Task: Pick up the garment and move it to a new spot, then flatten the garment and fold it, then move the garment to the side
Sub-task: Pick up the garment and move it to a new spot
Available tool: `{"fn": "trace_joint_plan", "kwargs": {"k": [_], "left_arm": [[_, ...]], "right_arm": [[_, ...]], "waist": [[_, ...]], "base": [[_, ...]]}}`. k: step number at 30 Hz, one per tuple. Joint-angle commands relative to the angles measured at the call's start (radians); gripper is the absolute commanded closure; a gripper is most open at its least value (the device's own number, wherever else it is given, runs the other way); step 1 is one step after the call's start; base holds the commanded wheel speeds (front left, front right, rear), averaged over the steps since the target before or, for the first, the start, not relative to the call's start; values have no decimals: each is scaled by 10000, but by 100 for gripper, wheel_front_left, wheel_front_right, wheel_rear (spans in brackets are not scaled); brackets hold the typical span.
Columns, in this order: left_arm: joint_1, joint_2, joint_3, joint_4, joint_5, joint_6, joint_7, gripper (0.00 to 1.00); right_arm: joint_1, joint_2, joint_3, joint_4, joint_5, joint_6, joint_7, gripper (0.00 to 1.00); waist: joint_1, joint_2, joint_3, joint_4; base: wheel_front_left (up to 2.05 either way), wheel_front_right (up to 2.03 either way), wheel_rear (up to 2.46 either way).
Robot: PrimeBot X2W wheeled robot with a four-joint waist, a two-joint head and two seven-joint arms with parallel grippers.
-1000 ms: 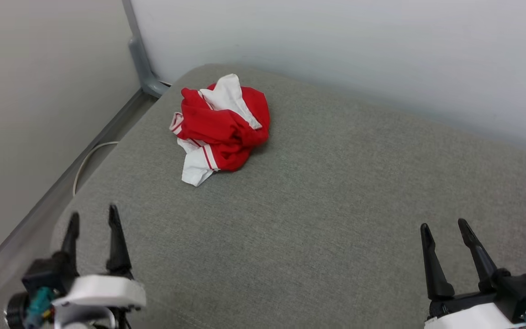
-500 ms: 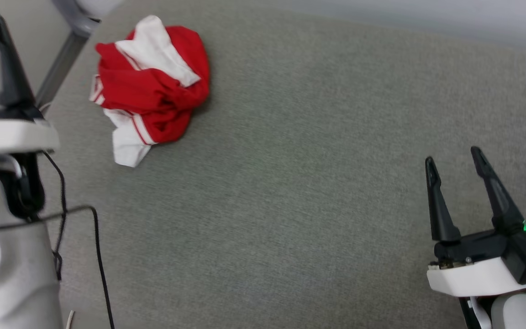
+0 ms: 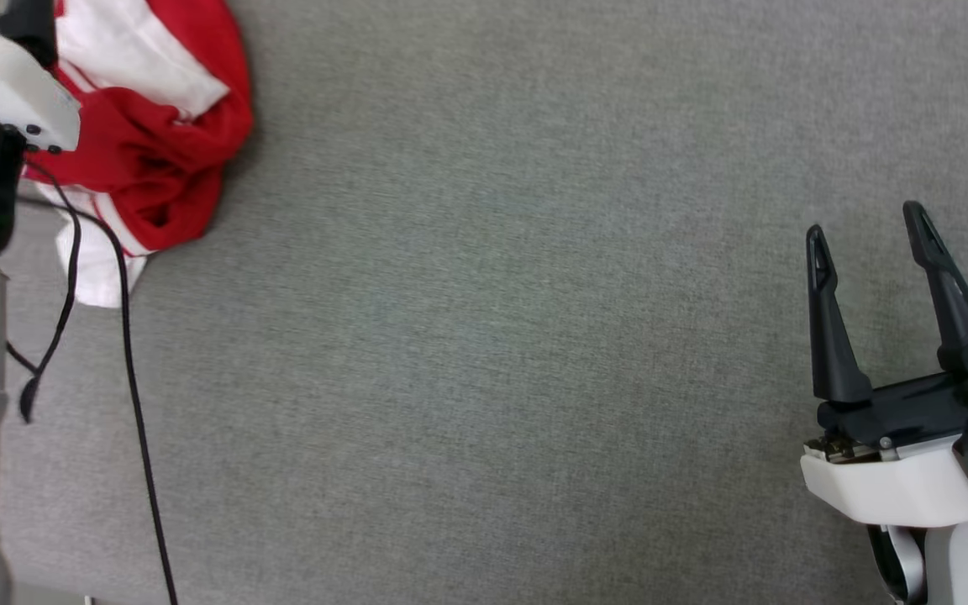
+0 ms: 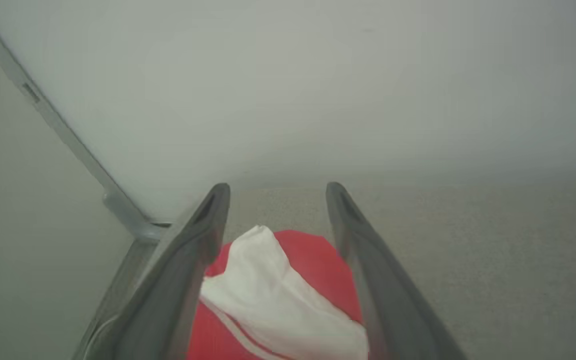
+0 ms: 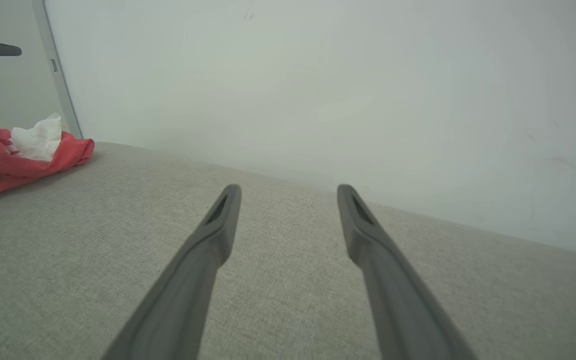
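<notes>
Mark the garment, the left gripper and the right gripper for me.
garment (image 3: 156, 155), head view, red bunched fabric near its middle.
left gripper (image 4: 277, 187), left wrist view, midway between its fingertips.
right gripper (image 3: 864, 217), head view, midway between its fingertips.

You are finding no readable text, label, brand, number or sign in any of the views. The garment is lying bunched, and it is showing you only plain red and white folds with striped trim.
</notes>
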Motion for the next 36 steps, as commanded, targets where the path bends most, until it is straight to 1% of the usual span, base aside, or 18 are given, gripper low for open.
{"fn": "trace_joint_plan", "kwargs": {"k": [1,3,6,14,18,22,23,24,25,26,30,33,36], "left_arm": [[-257,203,-415,200,-442,1,725,0],[-522,500,-1066,441,-1161,1,1935,0],[-762,999,-2039,658,-1880,0,3473,0],[-1154,1626,-3804,1154,-3293,-1,6850,0],[-1027,1713,-4423,1515,-3639,-1,7862,0],[-736,1550,-4808,1888,-3938,-11,8122,0],[-664,1555,-4899,1949,-3977,-12,8067,25],[-613,1561,-4987,1989,-4021,-12,8006,67],[-613,1561,-4987,1989,-4021,-12,8006,67],[-586,1565,-5063,1977,-4058,-13,7888,100],[-825,1778,-5302,1766,-4009,-11,7101,100],[-1143,1968,-5477,1542,-3810,-8,6156,100],[-1352,2018,-5763,1359,-3602,-2,5305,100]], "right_arm": [[-171,6,-21,-71,-21,-7,-19,0],[-232,6,-45,-112,-26,-7,-19,0],[-269,6,-14,-133,-23,-7,-19,0],[-493,6,-21,-172,-53,-7,-19,0],[-589,6,-17,-131,8,-7,-19,0],[-604,6,10,-41,132,-7,-19,0],[-597,6,22,-14,137,-7,-19,0],[-590,6,24,4,162,-7,-19,0],[-590,6,24,4,162,-7,-19,0],[-577,6,12,33,193,-7,-19,0],[-399,6,-28,114,261,-7,-19,0],[-219,6,25,180,332,-7,-19,0],[-63,6,60,294,473,-7,-19,0]], "waist": [[-2,0,220,-171],[-2,0,350,-225],[-2,0,559,-335],[-2,0,1081,-543],[-2,0,1219,-629],[-2,0,1188,-714],[-2,0,1153,-728],[-2,0,1104,-738],[-2,0,1104,-738],[-2,0,1033,-741],[-2,0,588,-655],[-2,0,114,-541],[-2,0,-453,-421]], "base": [[0,0,0],[0,0,0],[0,0,0],[0,0,0],[0,0,0],[0,0,0],[0,0,0],[0,0,0],[0,0,0],[0,0,0],[0,0,0],[0,0,0],[0,0,0]]}}
